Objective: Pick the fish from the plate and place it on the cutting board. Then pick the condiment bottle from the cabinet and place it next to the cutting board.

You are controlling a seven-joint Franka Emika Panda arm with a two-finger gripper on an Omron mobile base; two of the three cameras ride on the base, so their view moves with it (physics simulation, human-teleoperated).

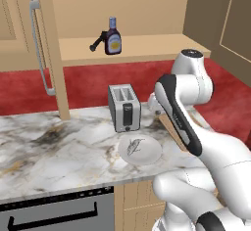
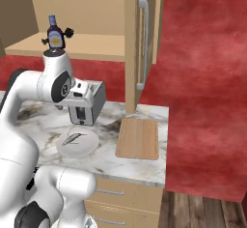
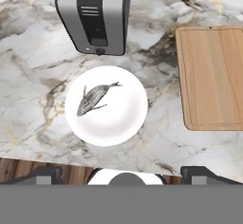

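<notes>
The slim grey fish [image 3: 95, 98] lies on the round white plate [image 3: 121, 129] on the marble counter, left of the plate's middle in the hand view. My gripper [image 3: 126, 173] hangs high above the plate's near edge, open wide, with nothing between its fingertips [image 3: 47, 173]. The light-brown cutting board [image 3: 213, 76] lies bare to the plate's right. The fish [image 1: 135, 145], plate [image 1: 148, 158] and board [image 2: 138, 138] also show from the base. The condiment bottle [image 1: 113, 38] with blue cap stands upright on the cabinet shelf [image 1: 152, 46], well above and behind the gripper.
A silver toaster [image 3: 95, 16] stands just behind the plate. A small black brush-like tool [image 1: 97, 42] lies beside the bottle. An open cabinet door with a long grey bar handle [image 1: 39, 49] hangs left of the shelf. An oven front [image 1: 59, 215] sits under the counter edge.
</notes>
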